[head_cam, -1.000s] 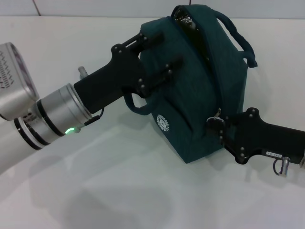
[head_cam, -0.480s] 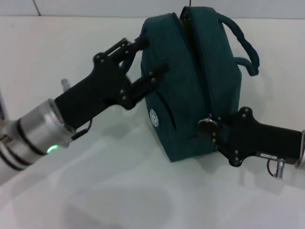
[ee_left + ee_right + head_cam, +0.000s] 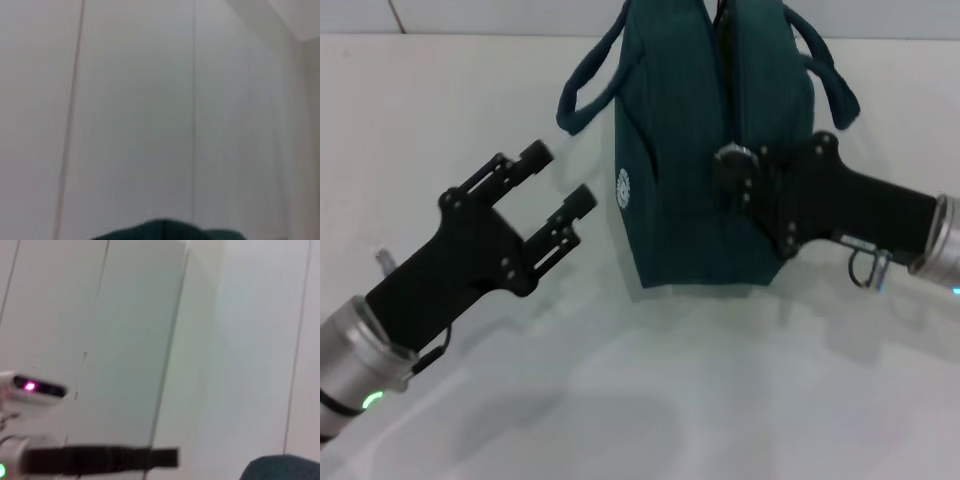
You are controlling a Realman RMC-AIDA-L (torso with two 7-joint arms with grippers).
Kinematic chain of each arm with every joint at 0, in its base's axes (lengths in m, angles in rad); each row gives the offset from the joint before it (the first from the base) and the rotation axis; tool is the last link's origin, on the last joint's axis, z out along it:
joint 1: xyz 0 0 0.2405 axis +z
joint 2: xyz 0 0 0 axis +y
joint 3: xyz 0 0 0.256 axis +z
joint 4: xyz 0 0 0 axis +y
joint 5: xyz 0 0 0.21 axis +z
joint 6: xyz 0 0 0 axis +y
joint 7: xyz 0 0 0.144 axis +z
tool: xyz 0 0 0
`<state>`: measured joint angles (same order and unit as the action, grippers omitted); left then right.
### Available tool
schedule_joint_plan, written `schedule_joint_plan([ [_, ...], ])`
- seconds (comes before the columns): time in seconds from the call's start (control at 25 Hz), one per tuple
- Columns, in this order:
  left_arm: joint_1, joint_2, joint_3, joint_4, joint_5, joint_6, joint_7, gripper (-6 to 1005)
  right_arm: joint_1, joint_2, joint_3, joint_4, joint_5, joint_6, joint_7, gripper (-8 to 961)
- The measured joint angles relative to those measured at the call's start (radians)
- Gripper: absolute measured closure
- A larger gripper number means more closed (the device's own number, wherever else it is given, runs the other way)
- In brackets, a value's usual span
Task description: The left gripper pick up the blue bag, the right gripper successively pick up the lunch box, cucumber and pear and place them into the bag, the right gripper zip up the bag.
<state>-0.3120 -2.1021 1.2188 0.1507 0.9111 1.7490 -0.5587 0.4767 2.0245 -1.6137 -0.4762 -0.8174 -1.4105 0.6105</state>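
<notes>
The blue bag (image 3: 690,170) stands upright at the far middle of the white table, its two handles hanging loose and its white round logo facing my left side. My right gripper (image 3: 732,162) reaches in from the right, its fingers pinched together on the zipper pull at the bag's near end seam. Well short of the bag, at the lower left, my left gripper (image 3: 558,176) is open and holds nothing. A sliver of the bag (image 3: 165,231) shows in the left wrist view, and a corner of the bag (image 3: 285,467) in the right wrist view. The lunch box, cucumber and pear are out of view.
The white table (image 3: 650,400) spreads bare in front of the bag, with a wall seam at the far edge. In the right wrist view a black bar (image 3: 100,458) and a white unit with a pink light (image 3: 32,387) show at the left.
My left gripper has drawn back from the bag toward me to the left. The bag has swung upright. My right gripper has risen along the zipper seam.
</notes>
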Motion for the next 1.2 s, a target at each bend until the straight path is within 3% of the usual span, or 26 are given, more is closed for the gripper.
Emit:
schedule_joint_plan([
  [0.36,0.011,-0.002,0.004,-0.089,-0.048,-0.043,0.058,375,0.059,0.003,-0.044,0.011,0.085,0.056,0.001,937],
  [0.8,-0.171,-0.006,0.035,-0.173,-0.012,-0.165,0.018,378,0.063,0.003,-0.058,0.012,0.106,0.072,0.004,937],
  [1.2,-0.224,-0.006,0.035,-0.176,0.016,-0.207,0.012,380,0.057,0.003,-0.117,0.006,0.165,0.067,0.002,937],
])
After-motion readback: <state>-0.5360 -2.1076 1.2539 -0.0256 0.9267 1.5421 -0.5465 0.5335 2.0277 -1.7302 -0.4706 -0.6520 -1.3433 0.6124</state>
